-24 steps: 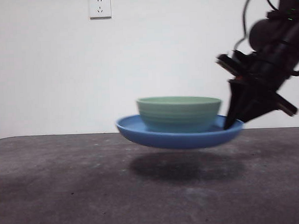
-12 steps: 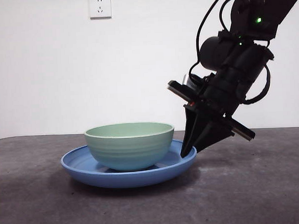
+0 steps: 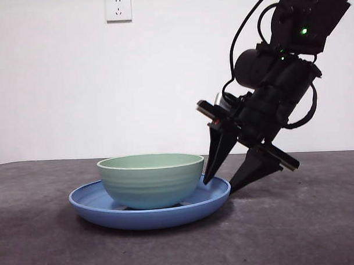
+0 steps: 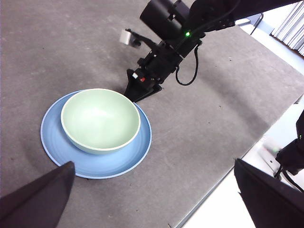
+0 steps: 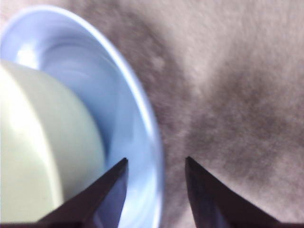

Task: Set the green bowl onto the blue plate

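The green bowl (image 3: 150, 179) sits upright inside the blue plate (image 3: 211, 200), roughly centred, and the plate lies flat on the grey table (image 3: 297, 233). The left wrist view shows broad bare table surface all round the plate, with the table's edge well apart from it, on the side toward that camera.

The right gripper (image 3: 224, 178) is at the plate's rim, on the side away from the bowl. Its jaws are apart and straddle the rim: one tip points down inside the plate, in the gap between rim and bowl wall, the other sits just outside the rim above the table. In the right wrist view the rim runs between the two tips without either visibly pressing on it. The arm slopes down steeply from high on one side, wrist tilted toward the plate.

The left gripper (image 4: 152, 190) hangs high above the table, well apart from the plate, jaws wide apart and holding nothing.
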Robot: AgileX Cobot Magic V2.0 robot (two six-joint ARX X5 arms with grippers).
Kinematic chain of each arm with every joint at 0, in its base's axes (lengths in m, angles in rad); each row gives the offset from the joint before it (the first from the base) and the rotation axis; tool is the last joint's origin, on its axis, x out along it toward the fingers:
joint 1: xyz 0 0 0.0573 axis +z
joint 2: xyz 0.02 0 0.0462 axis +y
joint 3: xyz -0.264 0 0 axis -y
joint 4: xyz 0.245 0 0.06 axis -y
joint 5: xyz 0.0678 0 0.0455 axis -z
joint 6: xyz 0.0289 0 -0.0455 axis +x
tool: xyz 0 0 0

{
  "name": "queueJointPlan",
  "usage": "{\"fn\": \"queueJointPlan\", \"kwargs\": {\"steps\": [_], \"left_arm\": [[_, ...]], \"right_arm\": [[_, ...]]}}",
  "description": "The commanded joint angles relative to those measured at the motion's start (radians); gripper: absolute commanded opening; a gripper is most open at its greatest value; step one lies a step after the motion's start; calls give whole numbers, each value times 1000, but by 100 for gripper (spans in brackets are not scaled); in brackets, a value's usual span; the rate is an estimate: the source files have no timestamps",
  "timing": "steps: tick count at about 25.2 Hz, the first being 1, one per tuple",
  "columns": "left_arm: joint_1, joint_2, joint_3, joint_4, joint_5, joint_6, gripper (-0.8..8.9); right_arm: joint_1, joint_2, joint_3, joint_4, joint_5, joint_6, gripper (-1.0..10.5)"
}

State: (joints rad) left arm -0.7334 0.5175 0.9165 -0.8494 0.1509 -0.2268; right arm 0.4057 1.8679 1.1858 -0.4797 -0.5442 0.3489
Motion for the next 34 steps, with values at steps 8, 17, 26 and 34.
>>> {"fn": "queueJointPlan", "kwargs": {"steps": [8, 17, 26, 34], "left_arm": [[-6, 3, 10, 5, -5, 1, 566], [-6, 3, 10, 10, -5, 1, 566], [-6, 3, 10, 11, -5, 1, 566], [-6, 3, 10, 11, -5, 1, 566]], "right_arm": [[-75, -362, 40, -189, 56, -128, 361], [-50, -718, 37, -459, 163, -253, 530], [-6, -1001, -66, -482, 160, -258, 554], [5, -1248, -215, -485, 160, -261, 554]]}}
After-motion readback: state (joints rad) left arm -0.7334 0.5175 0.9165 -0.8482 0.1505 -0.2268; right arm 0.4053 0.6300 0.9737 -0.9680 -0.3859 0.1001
